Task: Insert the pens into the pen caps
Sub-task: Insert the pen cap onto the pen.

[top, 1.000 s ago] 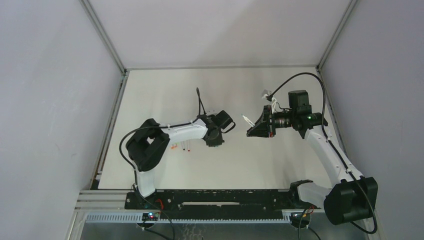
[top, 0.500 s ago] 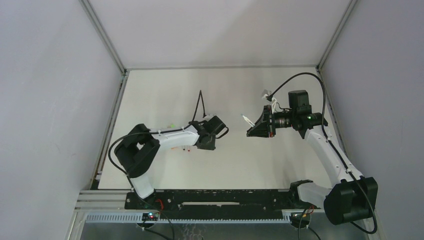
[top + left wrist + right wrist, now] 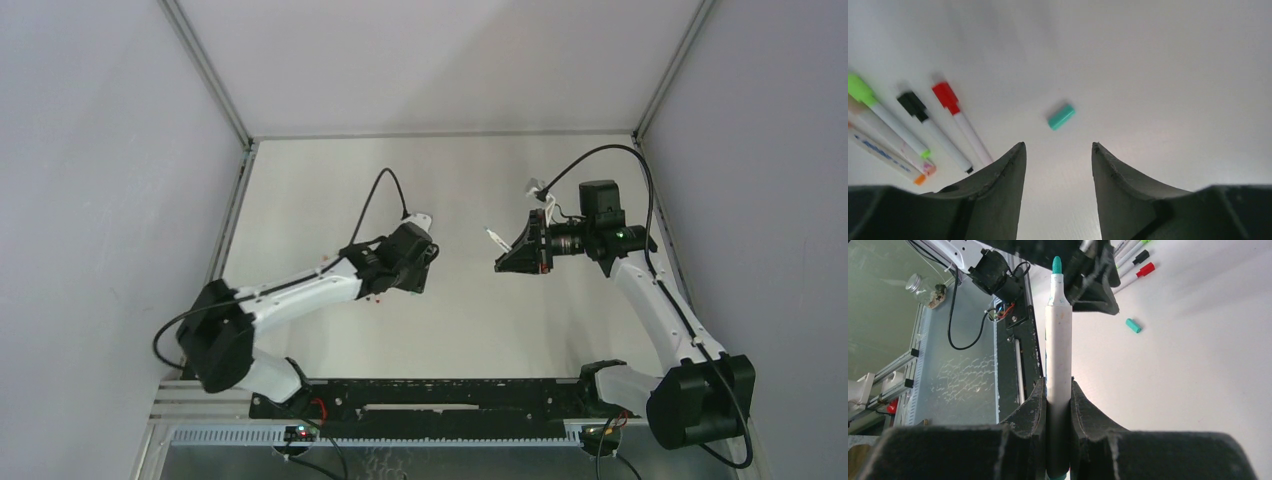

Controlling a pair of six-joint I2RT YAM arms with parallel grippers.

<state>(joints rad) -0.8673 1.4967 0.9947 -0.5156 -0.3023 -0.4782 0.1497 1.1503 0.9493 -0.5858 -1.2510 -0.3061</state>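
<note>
My right gripper (image 3: pixel 1058 385) is shut on a white pen (image 3: pixel 1058 340) with a bare teal tip (image 3: pixel 1057 264), held up in the air. In the top view that pen (image 3: pixel 491 238) sticks out of the right gripper (image 3: pixel 501 262) toward the left arm. A teal pen cap (image 3: pixel 1061 116) lies alone on the table, just ahead of my left gripper (image 3: pixel 1058 146), which is open and empty above it. The same cap (image 3: pixel 1133 325) shows in the right wrist view, beside the left gripper (image 3: pixel 1093 280). Capped green (image 3: pixel 863 91), black (image 3: pixel 912 105) and red (image 3: pixel 946 97) pens lie to the left.
A pen with an orange end (image 3: pixel 921 178) lies beside the capped pens. The pens (image 3: pixel 376 297) are mostly hidden under the left arm in the top view. A black rail (image 3: pixel 420 395) runs along the table's near edge.
The left arm has stretched out low with its elbow swinging down-left. Its gripper has shifted slightly left and opened. The right arm and its pen have not moved.
</note>
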